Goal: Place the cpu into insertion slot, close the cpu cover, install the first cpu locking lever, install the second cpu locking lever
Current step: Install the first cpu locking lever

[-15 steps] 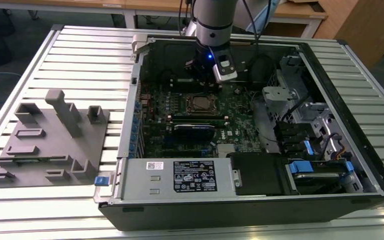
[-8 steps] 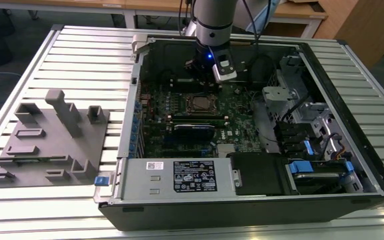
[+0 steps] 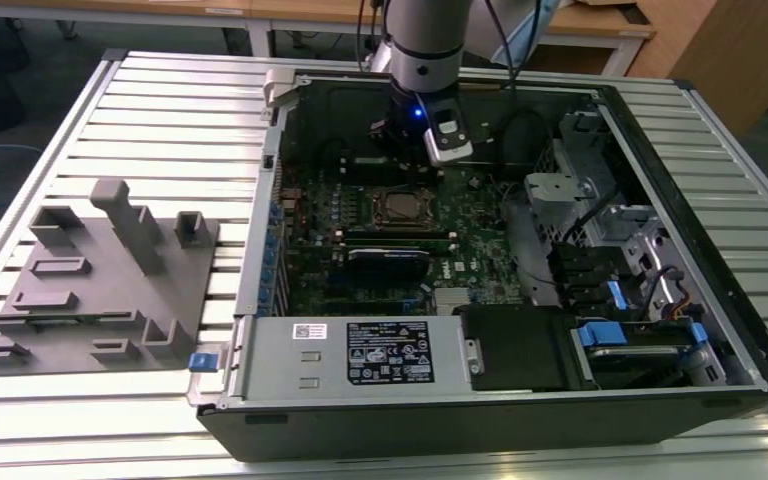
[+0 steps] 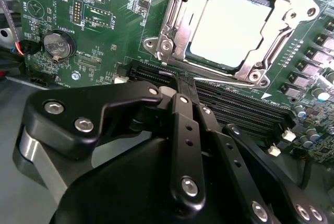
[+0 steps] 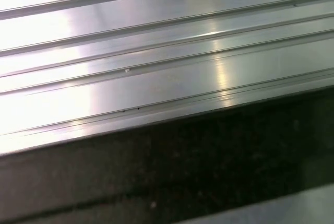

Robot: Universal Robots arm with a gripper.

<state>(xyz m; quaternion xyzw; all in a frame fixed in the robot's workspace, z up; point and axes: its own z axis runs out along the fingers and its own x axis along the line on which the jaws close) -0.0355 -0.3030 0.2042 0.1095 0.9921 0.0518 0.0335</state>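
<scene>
The cpu (image 4: 229,25) lies flat in the insertion slot (image 3: 398,207) on the green motherboard (image 4: 99,36), its dull silver top showing through the window of the cpu cover (image 4: 172,23). The cover lies down around the chip. Thin metal lever rods (image 4: 274,46) run along the frame's sides; I cannot tell whether they are latched. My gripper (image 3: 448,150) hangs above the board, just beyond the slot and slightly to the exterior view's right. In the second wrist view its black fingers (image 4: 182,125) converge at the gripper (image 4: 179,80), shut with nothing between them.
The open computer case (image 3: 257,200) lies on a slatted aluminium table (image 5: 156,51). A silver-grey labelled power supply (image 3: 384,352), drive bays with blue tabs (image 3: 611,300) and cables crowd the case. A grey fixture (image 3: 91,280) sits at the exterior view's left.
</scene>
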